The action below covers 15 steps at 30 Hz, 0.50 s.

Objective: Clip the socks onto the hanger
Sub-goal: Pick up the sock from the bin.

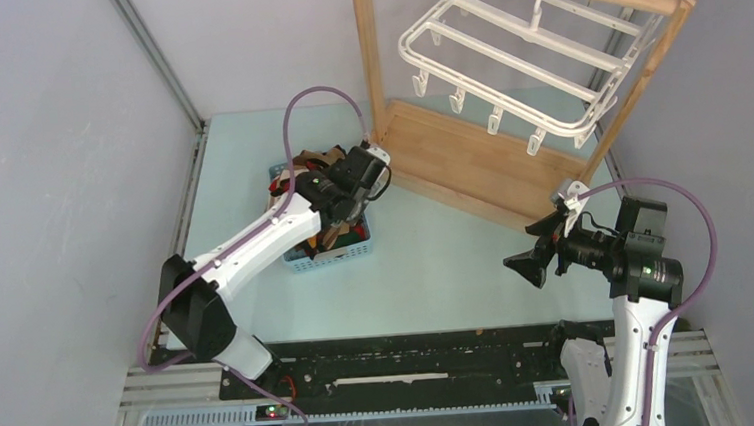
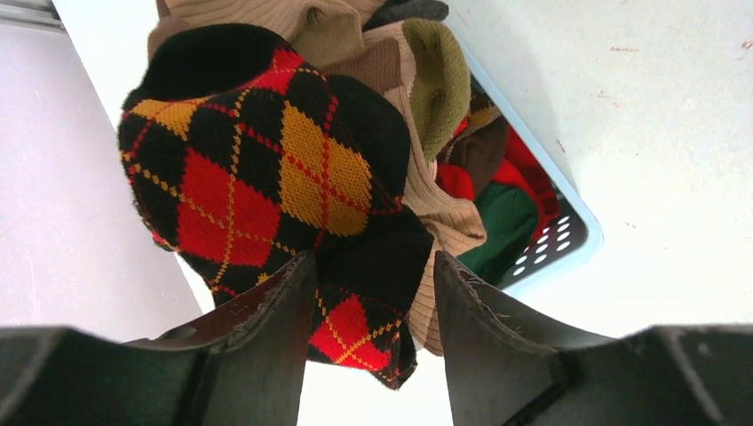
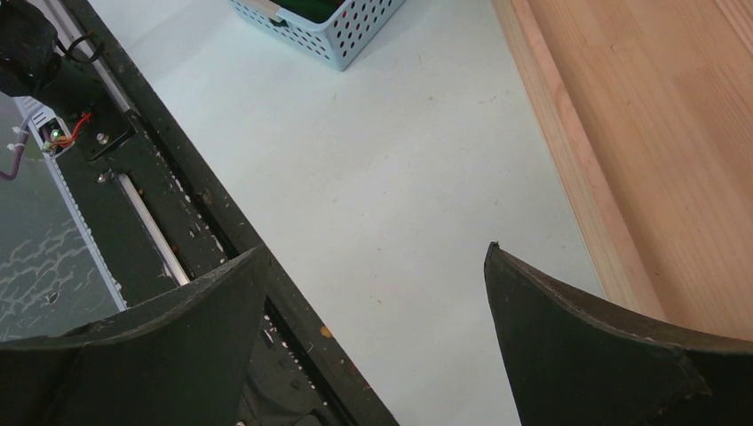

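- Nothing is clipped yet: the white hanger [image 1: 518, 58] hangs from the wooden stand [image 1: 469, 156] at the far right, and every one of its clips [image 1: 495, 120] that I can see is bare.
- The socks [image 2: 426, 98] sit heaped in the blue basket [image 2: 573, 244] on the bench [image 1: 437, 269], well apart from the hanger.
- My left fingers [image 2: 266, 328] stand half closed on either side of an argyle sock [image 2: 257, 169] above the basket. Fabric fills the gap, but I cannot tell whether they truly grip it.
- My right fingers [image 3: 586, 346] gape wide and empty over the bench, beside the stand's base.
- That sock looks soft and bunched: black with red and orange diamonds, folded over itself.
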Each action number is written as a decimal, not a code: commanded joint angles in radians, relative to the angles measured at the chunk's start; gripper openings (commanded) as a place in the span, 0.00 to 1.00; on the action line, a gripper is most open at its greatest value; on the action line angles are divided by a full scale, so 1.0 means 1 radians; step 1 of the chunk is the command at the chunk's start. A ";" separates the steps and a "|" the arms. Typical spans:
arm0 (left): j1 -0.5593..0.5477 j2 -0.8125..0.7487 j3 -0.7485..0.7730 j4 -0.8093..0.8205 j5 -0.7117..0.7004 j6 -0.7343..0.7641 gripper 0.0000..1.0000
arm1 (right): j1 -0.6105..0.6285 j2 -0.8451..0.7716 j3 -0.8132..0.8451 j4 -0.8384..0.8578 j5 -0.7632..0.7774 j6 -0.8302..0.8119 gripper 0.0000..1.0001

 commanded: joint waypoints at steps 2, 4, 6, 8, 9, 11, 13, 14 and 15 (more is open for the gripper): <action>0.000 -0.016 -0.042 0.025 -0.029 0.021 0.56 | 0.004 -0.002 0.002 0.016 -0.013 -0.003 1.00; 0.000 -0.007 -0.045 0.028 -0.042 0.026 0.48 | 0.003 -0.003 0.002 0.016 -0.011 -0.002 1.00; -0.001 -0.003 -0.041 0.025 -0.056 0.027 0.36 | 0.004 -0.005 0.002 0.015 -0.010 -0.001 1.00; 0.000 -0.012 -0.025 0.015 -0.056 0.027 0.30 | 0.004 -0.006 0.002 0.011 -0.009 -0.002 1.00; 0.000 -0.019 -0.018 0.009 -0.052 0.025 0.29 | 0.004 -0.006 0.002 0.010 -0.009 -0.003 1.00; 0.000 -0.035 0.004 -0.007 -0.042 0.024 0.26 | 0.004 -0.007 0.002 0.010 -0.010 -0.001 1.00; 0.003 -0.058 0.023 -0.021 -0.024 0.023 0.21 | 0.004 -0.007 0.001 0.013 -0.012 0.001 1.00; 0.008 -0.068 0.034 -0.027 -0.012 0.022 0.16 | 0.004 -0.007 0.001 0.015 -0.013 0.003 1.00; 0.016 -0.082 0.038 -0.031 0.007 0.019 0.15 | 0.004 -0.007 0.002 0.016 -0.014 0.005 1.00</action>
